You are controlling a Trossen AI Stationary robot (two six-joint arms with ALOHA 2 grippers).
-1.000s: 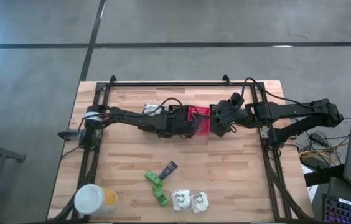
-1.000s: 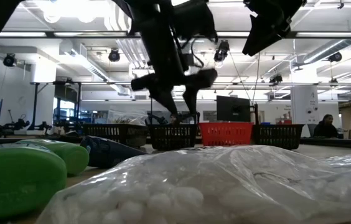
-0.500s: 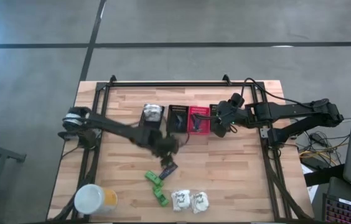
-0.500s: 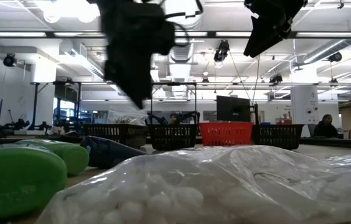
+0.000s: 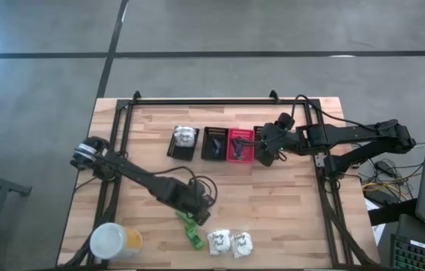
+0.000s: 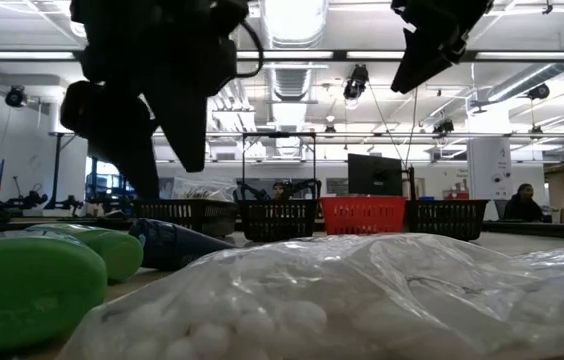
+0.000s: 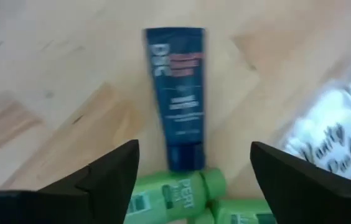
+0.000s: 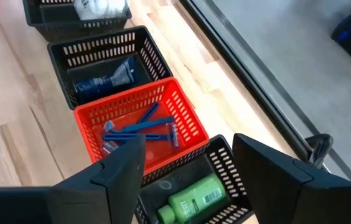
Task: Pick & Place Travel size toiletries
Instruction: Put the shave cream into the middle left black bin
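Note:
Near the table's front edge lie a dark blue squeeze tube (image 7: 175, 99), two green bottles (image 5: 186, 218) (image 5: 194, 238) and two white packets (image 5: 218, 242) (image 5: 243, 242). My left gripper (image 7: 194, 171) hangs open above the tube's cap end, pointing steeply down, with one finger on either side and touching nothing. In the high view it (image 5: 197, 199) hides the tube. My right gripper (image 8: 188, 180) waits open above the row of baskets (image 5: 216, 143). It is over the rightmost one, which holds a green bottle (image 8: 194, 196).
At the table's middle far side stand four small baskets. A black one (image 5: 184, 143) holds a white packet, a black one (image 8: 101, 65) holds a dark tube, a red one (image 8: 141, 127) holds blue razors, and the last is a black one (image 8: 225, 186). A yellow container with a white lid (image 5: 114, 242) stands at the near left corner.
My left gripper has swung away from the black baskets toward the table's near edge. It has turned and tipped downward, and now hangs over the dark tube beside the green bottles. The toiletries on the table have not moved.

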